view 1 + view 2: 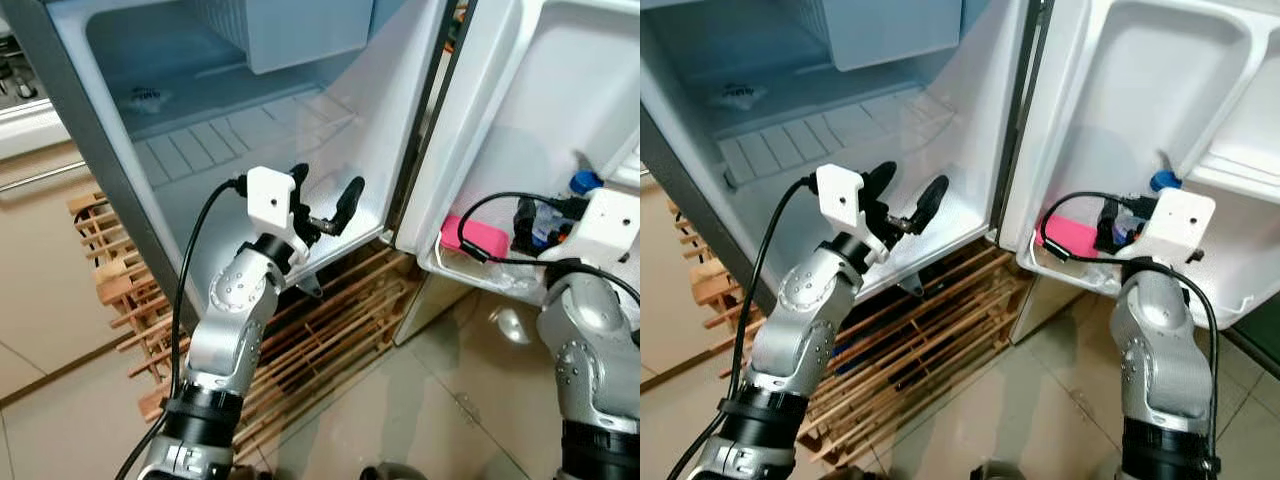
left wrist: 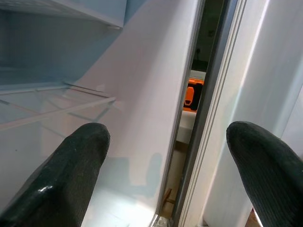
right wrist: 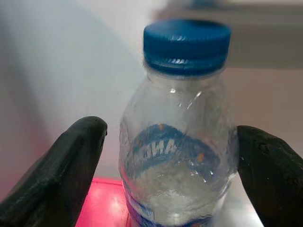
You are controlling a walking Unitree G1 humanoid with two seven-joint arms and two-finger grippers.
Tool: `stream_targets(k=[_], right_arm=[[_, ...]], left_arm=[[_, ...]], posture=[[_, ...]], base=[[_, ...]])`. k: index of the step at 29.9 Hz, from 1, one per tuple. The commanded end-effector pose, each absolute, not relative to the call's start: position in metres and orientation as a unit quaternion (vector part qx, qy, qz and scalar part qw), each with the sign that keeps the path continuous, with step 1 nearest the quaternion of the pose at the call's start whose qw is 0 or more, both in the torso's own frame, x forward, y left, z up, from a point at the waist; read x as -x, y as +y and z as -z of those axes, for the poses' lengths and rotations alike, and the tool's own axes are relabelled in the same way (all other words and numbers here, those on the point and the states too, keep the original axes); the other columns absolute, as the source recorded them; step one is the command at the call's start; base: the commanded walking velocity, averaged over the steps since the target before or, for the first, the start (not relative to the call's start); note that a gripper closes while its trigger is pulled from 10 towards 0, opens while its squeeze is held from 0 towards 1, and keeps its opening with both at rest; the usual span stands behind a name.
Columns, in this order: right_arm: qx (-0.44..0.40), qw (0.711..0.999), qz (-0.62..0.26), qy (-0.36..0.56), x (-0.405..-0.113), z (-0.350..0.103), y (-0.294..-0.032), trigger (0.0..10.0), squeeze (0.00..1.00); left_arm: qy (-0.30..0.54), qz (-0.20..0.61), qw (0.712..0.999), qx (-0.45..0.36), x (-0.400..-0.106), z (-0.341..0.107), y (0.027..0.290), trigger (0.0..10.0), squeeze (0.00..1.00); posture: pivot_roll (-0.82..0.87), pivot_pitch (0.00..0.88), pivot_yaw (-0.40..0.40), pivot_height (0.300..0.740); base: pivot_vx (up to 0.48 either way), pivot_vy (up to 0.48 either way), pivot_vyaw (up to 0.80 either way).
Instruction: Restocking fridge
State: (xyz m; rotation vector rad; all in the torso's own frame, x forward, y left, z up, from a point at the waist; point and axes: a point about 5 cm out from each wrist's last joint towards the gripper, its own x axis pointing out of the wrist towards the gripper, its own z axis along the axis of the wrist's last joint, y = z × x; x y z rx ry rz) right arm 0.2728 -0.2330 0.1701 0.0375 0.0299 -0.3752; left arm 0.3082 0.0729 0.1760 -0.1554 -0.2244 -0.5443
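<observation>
The clear bottle (image 3: pixel 177 137) with a blue cap (image 3: pixel 187 45) stands upright between the right gripper's (image 3: pixel 175 165) spread fingers (image 3: pixel 57 170), neither pad touching it. It sits in the lower door shelf (image 1: pixel 470 272) of the open fridge, beside a pink box (image 1: pixel 475 238); from the head its cap and part of its body show past the wrist. The left gripper (image 1: pixel 325 205) hangs released, holding nothing, before the bare fridge interior (image 1: pixel 200 150). A wooden rack (image 1: pixel 320 320) lies partly hidden under the fridge.
</observation>
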Motion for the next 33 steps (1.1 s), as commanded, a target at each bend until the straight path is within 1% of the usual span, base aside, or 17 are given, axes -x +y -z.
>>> stream_targets(k=[1, 5, 6, 7, 8, 10, 11, 12, 15, 19, 21, 25, 29, 30, 33], right_arm=[[-0.005, 0.980, 0.196, 0.018, -0.266, -0.173, -0.233, 10.0, 1.00], [0.038, 0.977, 0.208, 0.016, -0.250, -0.178, -0.235, 10.0, 1.00], [0.065, 0.972, 0.226, 0.027, -0.244, -0.176, -0.240, 10.0, 1.00], [0.065, 0.972, 0.226, 0.027, -0.244, -0.176, -0.240, 10.0, 1.00], [0.091, 0.967, 0.235, 0.028, -0.237, -0.175, -0.243, 10.0, 0.00], [0.093, 0.967, 0.235, 0.029, -0.234, -0.174, -0.243, 10.0, 0.00], [0.084, 0.969, 0.226, 0.055, -0.228, -0.168, -0.242, 10.0, 0.00], [0.073, 0.972, 0.214, 0.057, -0.225, -0.167, -0.240, 10.0, 0.00], [0.058, 0.977, 0.196, 0.051, -0.221, -0.169, -0.237, 10.0, 0.00], [0.027, 0.988, 0.148, 0.029, -0.218, -0.171, -0.230, 10.0, 0.00], [0.015, 0.990, 0.138, 0.030, -0.216, -0.168, -0.230, 10.0, 0.00], [0.009, 0.992, 0.118, 0.040, -0.215, -0.159, -0.229, 10.0, 0.00], [-0.006, 0.993, 0.106, 0.053, -0.219, -0.151, -0.229, 10.0, 0.00], [0.011, 0.996, 0.076, 0.033, -0.226, -0.155, -0.224, 10.0, 0.00], [0.031, 0.998, 0.061, 0.005, -0.234, -0.163, -0.219, 10.0, 0.00]], left_arm=[[-0.110, 0.269, 0.954, 0.072, -0.309, -0.175, 0.072, 10.0, 0.00], [-0.113, 0.268, 0.954, 0.073, -0.309, -0.177, 0.072, 10.0, 0.00], [-0.114, 0.268, 0.954, 0.074, -0.309, -0.177, 0.072, 10.0, 0.00], [-0.114, 0.268, 0.954, 0.074, -0.309, -0.177, 0.072, 10.0, 0.00], [-0.114, 0.268, 0.954, 0.074, -0.308, -0.176, 0.072, 10.0, 0.00], [-0.114, 0.268, 0.954, 0.074, -0.308, -0.176, 0.072, 10.0, 0.00], [-0.113, 0.269, 0.954, 0.073, -0.307, -0.176, 0.072, 10.0, 0.00], [-0.112, 0.270, 0.953, 0.073, -0.306, -0.175, 0.072, 10.0, 0.00], [-0.110, 0.274, 0.953, 0.072, -0.304, -0.174, 0.071, 10.0, 0.00], [-0.106, 0.283, 0.951, 0.070, -0.298, -0.171, 0.070, 10.0, 0.00], [-0.106, 0.283, 0.951, 0.071, -0.297, -0.171, 0.072, 10.0, 0.00], [-0.132, 0.261, 0.953, 0.076, -0.298, -0.180, 0.082, 10.0, 0.00], [-0.135, 0.268, 0.950, 0.085, -0.295, -0.182, 0.085, 10.0, 0.00], [-0.135, 0.270, 0.949, 0.087, -0.295, -0.183, 0.086, 10.0, 0.00], [-0.140, 0.265, 0.951, 0.071, -0.296, -0.184, 0.086, 10.0, 0.00]], posture=[[-0.18, 0.012, -0.033, 0.728], [-0.18, 0.010, -0.040, 0.728], [-0.18, 0.009, -0.042, 0.728], [-0.18, 0.009, -0.042, 0.728], [-0.18, 0.009, -0.045, 0.728], [-0.18, 0.009, -0.045, 0.728], [-0.19, 0.008, -0.048, 0.728], [-0.19, 0.007, -0.050, 0.728], [-0.19, 0.006, -0.050, 0.728], [-0.20, 0.002, -0.046, 0.728], [-0.20, 0.003, -0.043, 0.728], [-0.20, 0.013, -0.032, 0.728], [-0.20, 0.022, -0.020, 0.728], [-0.21, 0.025, -0.012, 0.728], [-0.20, 0.028, -0.009, 0.728]], base=[[0.000, 0.000, 0.00], [0.000, 0.000, 0.00], [0.000, 0.000, 0.00], [0.000, 0.000, 0.00], [0.000, 0.000, 0.00], [0.000, 0.000, 0.00], [0.000, 0.000, 0.00], [0.000, 0.000, 0.00], [0.000, 0.000, 0.00], [0.000, 0.000, 0.00], [0.000, 0.000, 0.00], [0.000, 0.000, 0.00], [0.000, -0.432, 0.00], [0.000, -0.480, 0.00], [0.000, -0.480, 0.00]])
